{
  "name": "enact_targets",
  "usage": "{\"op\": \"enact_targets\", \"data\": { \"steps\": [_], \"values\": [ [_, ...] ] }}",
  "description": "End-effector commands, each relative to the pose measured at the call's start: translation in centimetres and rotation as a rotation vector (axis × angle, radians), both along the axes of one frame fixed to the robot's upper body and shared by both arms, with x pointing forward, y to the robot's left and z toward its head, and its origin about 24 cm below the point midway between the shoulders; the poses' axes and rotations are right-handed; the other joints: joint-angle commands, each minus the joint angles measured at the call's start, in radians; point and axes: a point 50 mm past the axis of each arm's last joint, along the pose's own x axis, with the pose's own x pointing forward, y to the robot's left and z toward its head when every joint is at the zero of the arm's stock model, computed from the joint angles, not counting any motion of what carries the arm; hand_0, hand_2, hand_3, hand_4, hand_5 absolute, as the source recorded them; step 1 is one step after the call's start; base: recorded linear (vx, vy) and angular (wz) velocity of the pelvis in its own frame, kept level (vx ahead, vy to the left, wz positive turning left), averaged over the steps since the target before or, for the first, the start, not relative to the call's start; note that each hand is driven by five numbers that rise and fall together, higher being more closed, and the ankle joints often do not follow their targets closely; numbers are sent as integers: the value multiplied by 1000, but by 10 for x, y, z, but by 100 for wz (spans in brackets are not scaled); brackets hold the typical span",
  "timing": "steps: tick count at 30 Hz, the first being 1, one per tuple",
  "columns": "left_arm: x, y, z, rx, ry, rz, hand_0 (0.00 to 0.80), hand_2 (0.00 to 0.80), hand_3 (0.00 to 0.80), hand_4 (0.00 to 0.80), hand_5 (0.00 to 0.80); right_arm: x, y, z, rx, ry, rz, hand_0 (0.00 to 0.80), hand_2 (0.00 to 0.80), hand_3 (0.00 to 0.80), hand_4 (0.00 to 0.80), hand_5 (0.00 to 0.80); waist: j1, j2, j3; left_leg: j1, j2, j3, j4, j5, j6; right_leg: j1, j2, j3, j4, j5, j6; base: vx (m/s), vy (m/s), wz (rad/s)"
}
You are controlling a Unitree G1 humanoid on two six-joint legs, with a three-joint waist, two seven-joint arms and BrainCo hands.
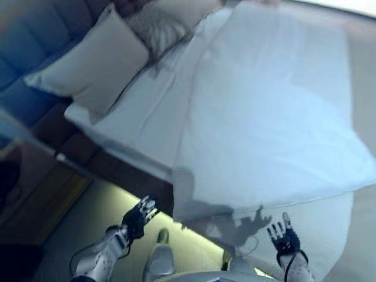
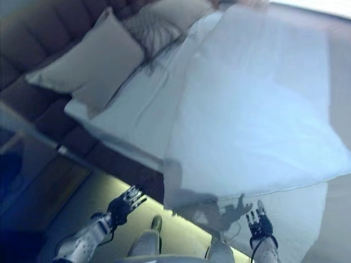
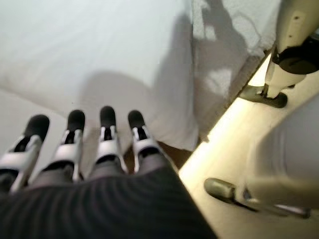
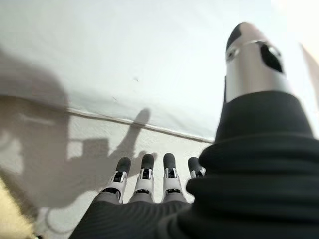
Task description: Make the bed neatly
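While both hands hang empty with fingers straight and spread, left hand (image 1: 138, 216) off the bed's corner, right hand (image 1: 286, 237) over its foot, you should pinch the rumpled white duvet (image 1: 270, 117) at its near edge and draw evenly.

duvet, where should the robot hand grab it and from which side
Probably the duvet's near hem, by the corner that droops over the bed's edge. It hangs free there, right ahead of the open left robot hand, so come in from the near long side.
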Motion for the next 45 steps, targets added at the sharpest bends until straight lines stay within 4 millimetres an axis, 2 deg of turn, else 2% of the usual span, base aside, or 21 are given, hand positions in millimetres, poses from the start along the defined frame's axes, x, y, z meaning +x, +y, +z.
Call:
{"op": "enact_targets", "data": {
  "steps": [1, 5, 9, 12, 16, 21, 25, 30, 38, 45],
  "values": [
    [19, 23, 24, 60, -108, 28, 0, 0, 0, 0, 0, 27, -4, 22, 81, -238, -77, 0, 0, 0, 0, 0, 43, -63, 67, -58, 7, -49, 81, -14, -7, 61, -138, -6, -59, 106, 106, -6, -36, -25],
    [54, 11, 48, 33, -205, -27, 0, 0, 0, 0, 0, 61, -40, 59, 83, -397, -139, 0, 0, 0, 0, 0, 46, -34, 118, -207, -19, -29, 119, 10, -23, 7, -177, -49, -86, 124, 123, -242, -1, 14],
    [69, 6, 65, 36, -267, -49, 0, 0, 0, 0, 0, 79, -54, 78, 108, -493, -189, 0, 0, 0, 0, 0, 59, -29, 157, -310, -37, -37, 188, -3, -34, -42, -193, -79, -93, 130, 128, -114, -82, 18],
    [74, 5, 73, 54, -302, -47, 0, 0, 0, 0, 0, 87, -62, 92, 106, -559, -205, 0, 0, 0, 0, 0, 57, -31, 181, -380, -39, -40, 250, -19, -37, -100, -200, -80, -62, 117, 121, -73, -65, 9],
    [75, 8, 75, 61, -303, -24, 0, 0, 0, 0, 0, 95, -62, 106, 108, -643, -200, 0, 0, 0, 0, 0, 46, -28, 206, -447, -36, -29, 345, -60, -32, -200, -201, -61, 35, 85, 102, -36, -20, 2],
    [71, 9, 70, 56, -306, 10, 0, 0, 0, 0, 0, 100, -48, 121, 83, -729, -163, 0, 0, 0, 0, 0, 21, -29, 215, -506, -56, -30, 410, -85, -15, -346, -198, -10, 171, 58, 85, -25, 18, 6],
    [72, 12, 68, 49, -310, 38, 0, 0, 0, 0, 0, 96, -41, 117, 81, -712, -173, 0, 0, 0, 0, 0, 4, -32, 213, -540, -69, -30, 436, -93, 1, -440, -194, 28, 252, 46, 77, -14, 26, -2],
    [67, 12, 61, 34, -302, 57, 0, 0, 0, 0, 0, 79, -42, 101, 56, -666, -205, 0, 0, 0, 0, 0, -14, -32, 200, -526, -88, -16, 410, -84, 9, -461, -180, 48, 249, 60, 76, 2, 47, -7],
    [69, 20, 58, 34, -311, 98, 0, 0, 0, 0, 0, 52, -58, 76, 76, -622, -290, 0, 0, 0, 0, 0, -42, -34, 184, -489, -96, -5, 349, -70, 7, -459, -172, 70, 214, 83, 91, -9, 19, -2],
    [71, 19, 56, 25, -309, 86, 0, 0, 0, 0, 0, 47, -76, 77, 80, -650, -329, 0, 0, 0, 0, 0, -50, -11, 201, -499, -100, 5, 336, -62, 2, -487, -184, 76, 212, 90, 99, -47, 4, -6]
  ]
}}
